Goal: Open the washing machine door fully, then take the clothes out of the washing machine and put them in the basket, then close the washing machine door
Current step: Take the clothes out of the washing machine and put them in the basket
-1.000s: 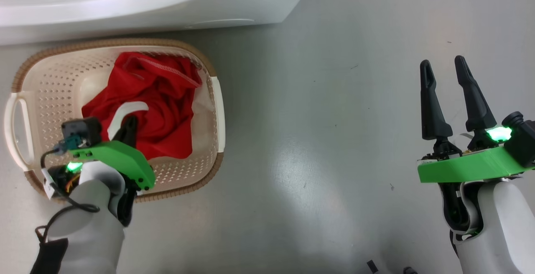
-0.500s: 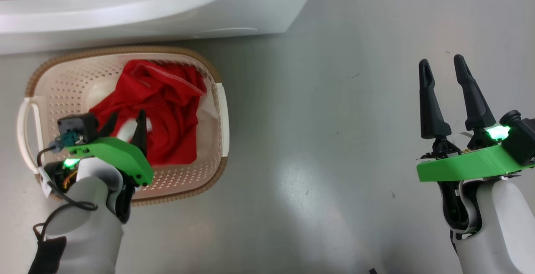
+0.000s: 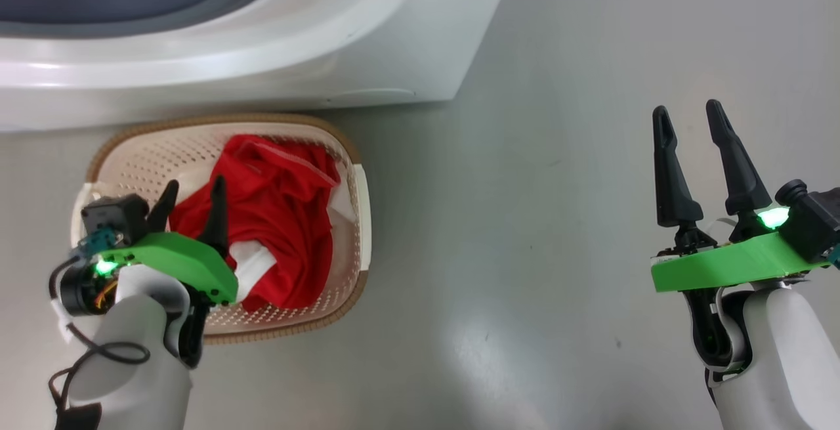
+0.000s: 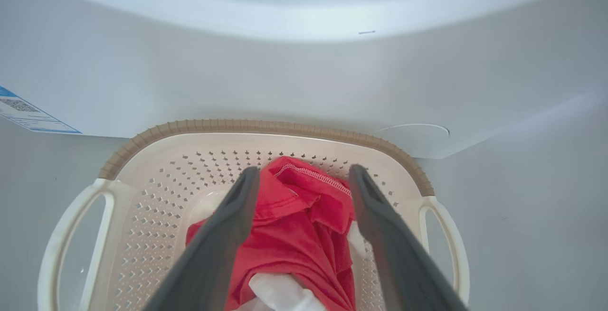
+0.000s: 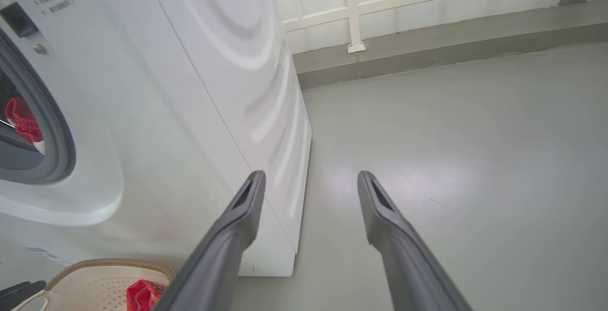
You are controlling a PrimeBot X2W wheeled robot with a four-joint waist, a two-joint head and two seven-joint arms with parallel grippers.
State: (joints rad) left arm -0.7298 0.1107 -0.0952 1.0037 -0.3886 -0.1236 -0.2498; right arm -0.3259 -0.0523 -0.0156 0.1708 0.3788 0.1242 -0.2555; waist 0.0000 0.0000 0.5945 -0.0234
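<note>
The cream basket (image 3: pixel 216 118) stands on the floor against the white washing machine (image 3: pixel 262 69). Red clothes (image 3: pixel 282 220) with a white band lie loose inside it. My left gripper (image 3: pixel 195 187) hangs open just above them with nothing in it. In the left wrist view its fingers (image 4: pixel 237 216) straddle the red clothes (image 4: pixel 294 235) over the basket (image 4: pixel 266 126). More red and white clothes (image 5: pixel 21 121) sit in the drum behind the grey gasket (image 5: pixel 61 159). My right gripper (image 3: pixel 686 115) stands open and empty over bare floor to the right. The washing machine door is out of view.
Grey floor (image 3: pixel 525 220) stretches to the right of the machine and basket. In the right wrist view a low ledge and a white railing (image 5: pixel 351 16) run along the back wall. A blue label (image 4: pixel 28 114) sits low on the machine's front.
My left gripper has opened and let the red garment drop into the basket. The head camera has tilted up, bringing the machine's gasket and drum into view. The right arm has risen a little.
</note>
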